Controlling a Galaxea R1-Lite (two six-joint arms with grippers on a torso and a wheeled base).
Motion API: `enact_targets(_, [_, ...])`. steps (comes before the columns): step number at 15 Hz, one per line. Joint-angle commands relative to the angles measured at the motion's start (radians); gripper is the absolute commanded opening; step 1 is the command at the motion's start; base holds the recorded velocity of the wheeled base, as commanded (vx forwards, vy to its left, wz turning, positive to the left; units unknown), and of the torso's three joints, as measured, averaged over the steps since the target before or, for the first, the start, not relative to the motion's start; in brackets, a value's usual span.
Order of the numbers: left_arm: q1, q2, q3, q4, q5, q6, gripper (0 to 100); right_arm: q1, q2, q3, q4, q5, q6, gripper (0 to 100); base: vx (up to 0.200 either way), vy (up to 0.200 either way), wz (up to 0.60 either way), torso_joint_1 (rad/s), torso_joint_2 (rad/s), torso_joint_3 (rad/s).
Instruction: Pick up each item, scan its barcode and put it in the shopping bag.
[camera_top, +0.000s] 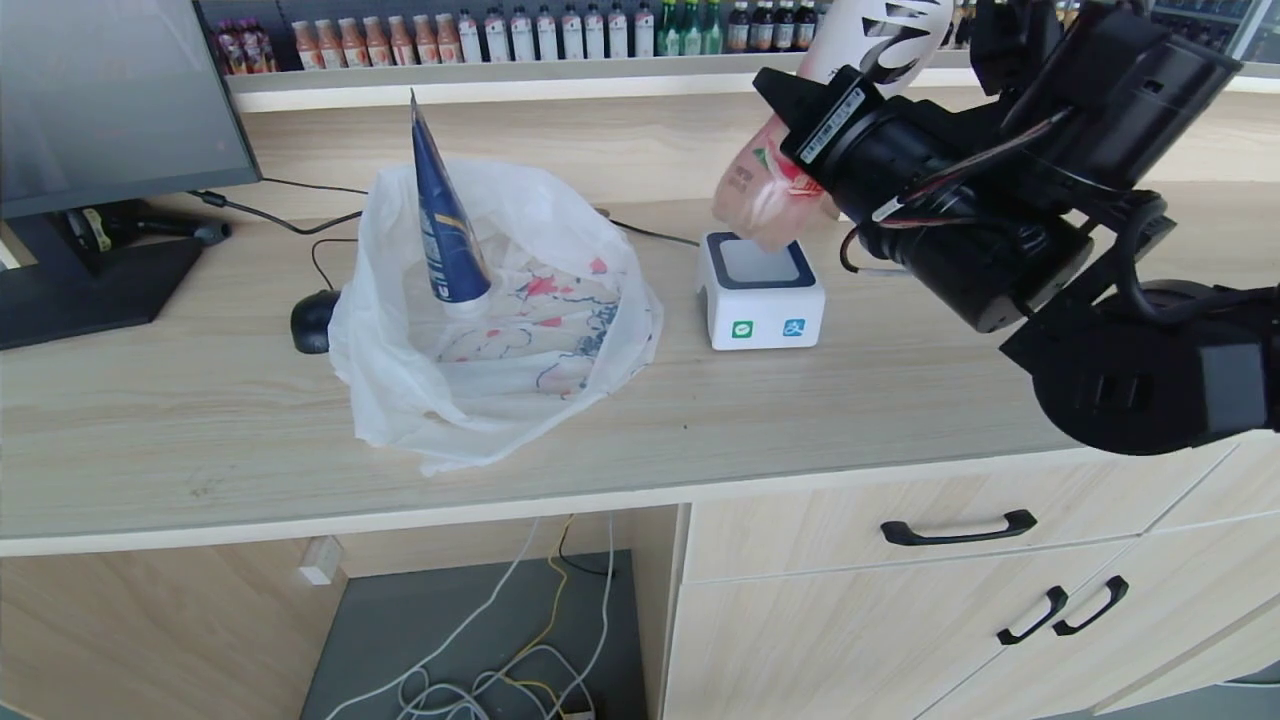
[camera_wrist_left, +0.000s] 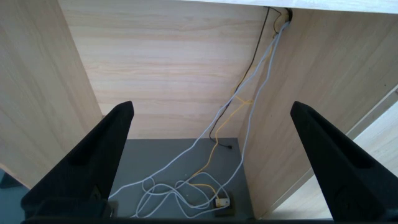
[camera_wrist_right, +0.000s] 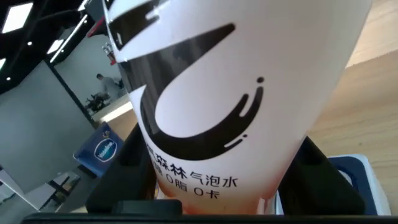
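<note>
A bottle (camera_top: 768, 190) with a white-and-black label and a pink base hangs tilted, base down, just above the white barcode scanner (camera_top: 762, 290) on the counter. My right gripper (camera_top: 838, 105) is shut on the bottle (camera_wrist_right: 236, 106), whose label sits close to the camera, with the scanner (camera_wrist_right: 359, 167) behind it. To the scanner's left lies the open white shopping bag (camera_top: 500, 330), and a blue tube (camera_top: 447, 220) stands upright inside it. In front of the recess under the counter, my left gripper (camera_wrist_left: 211, 162) is open, with nothing between its dark fingers (camera_wrist_left: 93, 162).
A black mouse (camera_top: 313, 320) lies left of the bag. A monitor (camera_top: 100, 100) stands at the far left with a handheld scanner (camera_top: 140, 228) behind its stand. Bottles line the back shelf (camera_top: 500, 35). Loose cables (camera_wrist_left: 205, 186) lie on the floor under the counter (camera_top: 500, 500).
</note>
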Motion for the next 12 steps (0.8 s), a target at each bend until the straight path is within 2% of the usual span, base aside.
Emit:
enact_targets(1, [0.000,0.000,0.000,0.000,0.000,-0.001,100,0.000,-0.120,0.108,-0.050,0.026,-0.045,0,0.000,0.000,0.00,0.000,0.00,0.000])
enact_targets(4, [0.000,0.000,0.000,0.000,0.000,-0.001,100,0.014,-0.159,0.192,-0.141,0.040,-0.114,0,0.000,0.000,0.00,0.000,0.00,0.000])
enact_targets(7, [0.000,0.000,0.000,0.000,0.000,-0.001,100,0.023,-0.225,0.361,-0.185,0.075,-0.299,0,0.000,0.000,0.00,0.000,0.00,0.000])
enact_targets(10, [0.000,0.000,0.000,0.000,0.001,-0.001,100,0.022,-0.202,0.508,-0.411,0.080,-0.474,0,0.000,0.000,0.00,0.000,0.00,0.000])
enact_targets(12, [0.000,0.000,0.000,0.000,0.000,-0.001,100,0.017,-0.205,0.557,-0.457,0.080,-0.554,0,0.000,0.000,0.00,0.000,0.00,0.000])
